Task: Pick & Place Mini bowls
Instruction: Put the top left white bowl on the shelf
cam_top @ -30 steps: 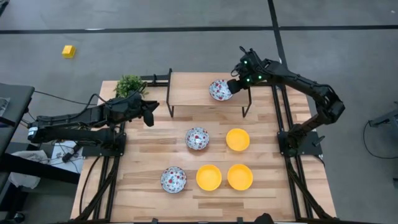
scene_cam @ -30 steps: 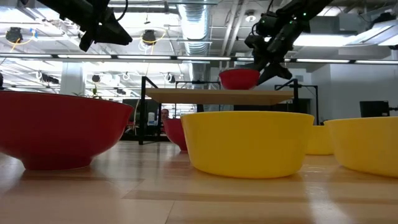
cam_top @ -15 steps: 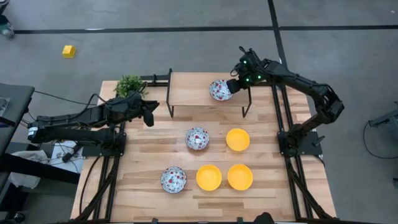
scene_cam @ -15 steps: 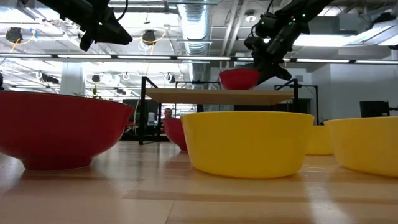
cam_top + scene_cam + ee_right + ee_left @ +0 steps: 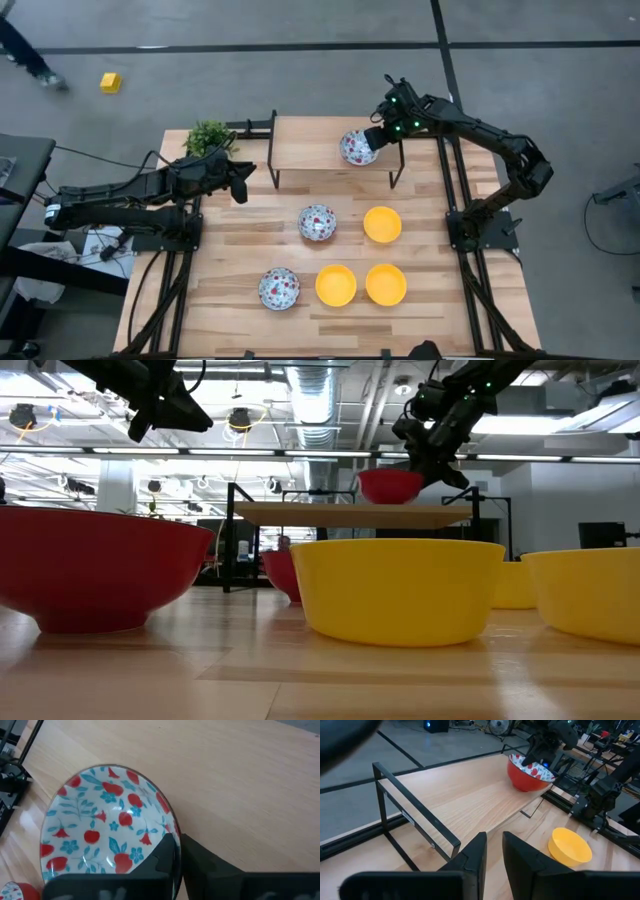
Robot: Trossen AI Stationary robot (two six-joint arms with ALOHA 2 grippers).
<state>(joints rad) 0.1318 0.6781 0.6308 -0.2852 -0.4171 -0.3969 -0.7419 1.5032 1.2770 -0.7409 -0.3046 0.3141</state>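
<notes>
Starting at the left of the high view, we see the left gripper [image 5: 243,183] hovering over the table's [image 5: 230,270] left edge, beside a small green plant [image 5: 209,136]; its fingers [image 5: 479,855] stand a narrow gap apart with nothing between them. Moving right, a raised wooden shelf [image 5: 310,145] spans the back of the table. On the table itself we count five mini bowls: a floral bowl [image 5: 279,288] at the front left, a second floral bowl [image 5: 317,222] in the middle, a yellow bowl [image 5: 336,285] at the front centre, another yellow bowl [image 5: 386,284] just beside it, and a third yellow bowl [image 5: 382,224] behind those. Further right, at the shelf's right end, the right gripper [image 5: 376,139] is clamped on the rim of the third floral bowl [image 5: 355,147], one finger inside it and one outside. In the low view, that red-bottomed bowl [image 5: 390,486] appears about level, resting on the shelf board [image 5: 340,513].
</notes>
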